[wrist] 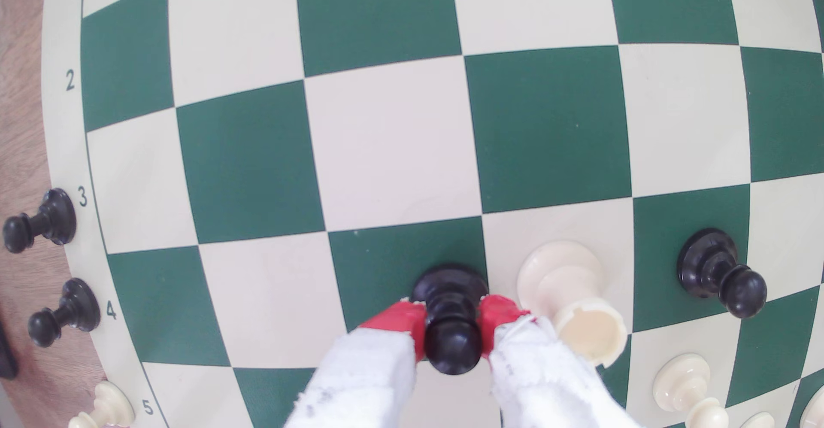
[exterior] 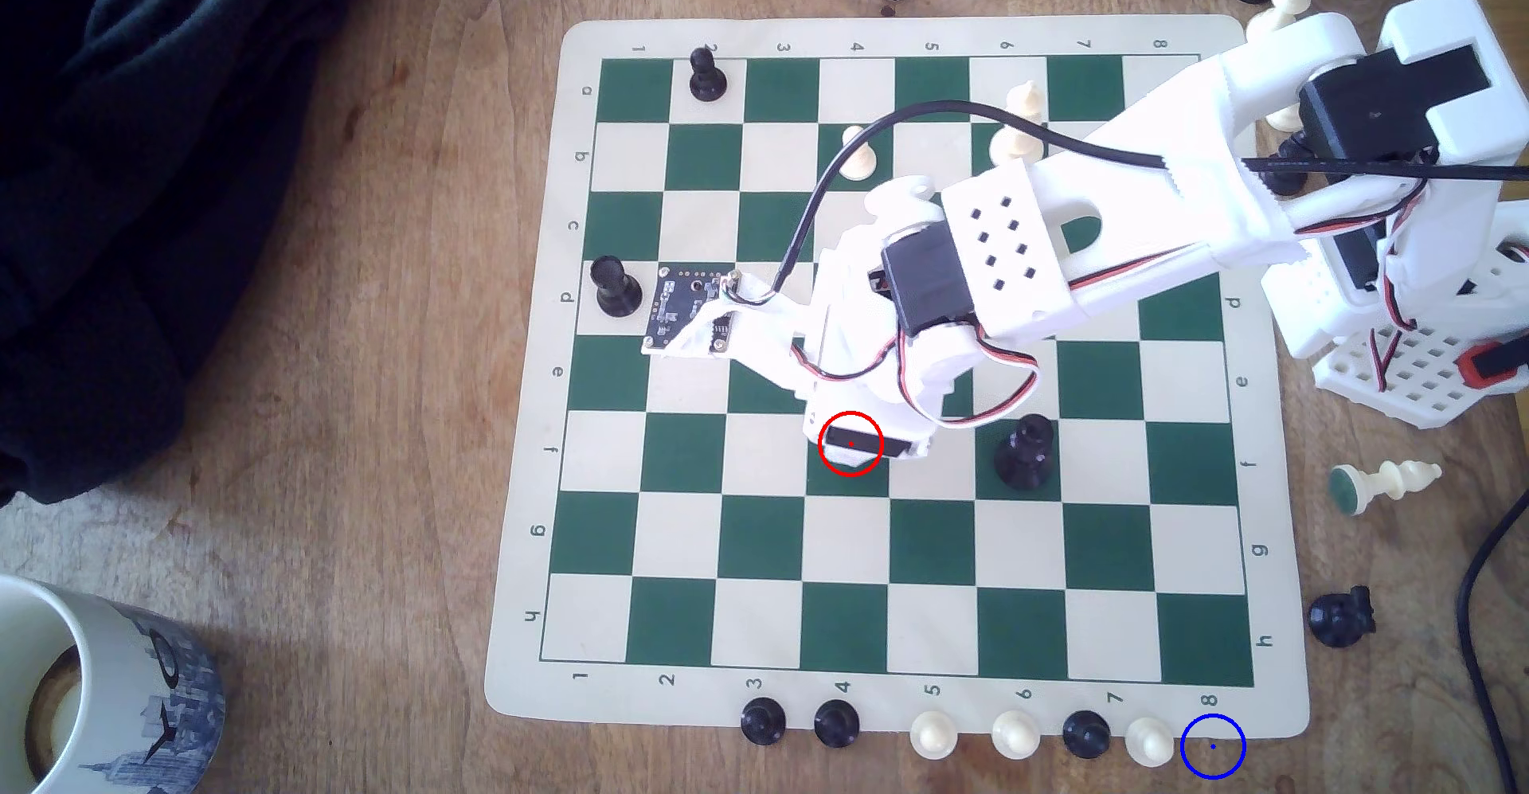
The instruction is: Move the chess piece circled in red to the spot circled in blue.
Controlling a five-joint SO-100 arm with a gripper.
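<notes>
The chess piece circled in red is a small black pawn (wrist: 452,343) standing on a green square in the wrist view. My gripper (wrist: 450,310) is shut on it, with one red-tipped finger (wrist: 401,325) pressed to each side of its neck. The pawn's base rests on or just over the board. In the exterior view the red circle (exterior: 850,443) lies over my wrist, which hides the pawn. The spot circled in blue (exterior: 1213,747) is on the wood just past the board's corner by the number 8, at the exterior view's lower right.
A white rook (wrist: 575,294) stands close beside the held pawn, and a black pawn (wrist: 718,276) sits further along. A tall black piece (exterior: 1026,451) stands at the exterior view's right of my wrist. Several pawns (exterior: 1148,740) line the board's near edge, ending beside the blue circle. A mug (exterior: 74,695) is at lower left.
</notes>
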